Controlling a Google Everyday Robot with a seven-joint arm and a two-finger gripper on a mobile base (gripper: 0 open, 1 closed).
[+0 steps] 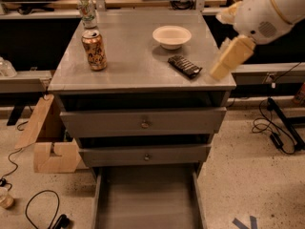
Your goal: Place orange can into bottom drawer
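The orange can stands upright on the left side of the grey cabinet top. The bottom drawer is pulled out at the foot of the cabinet, and its tray shows nothing inside. My gripper, cream-coloured on a white arm, hangs over the right edge of the cabinet top. It is far to the right of the can and holds nothing that I can see.
A white-and-green can stands behind the orange can. A white bowl and a dark snack packet lie between the can and the gripper. Two upper drawers are closed. A cardboard box and cables lie on the floor.
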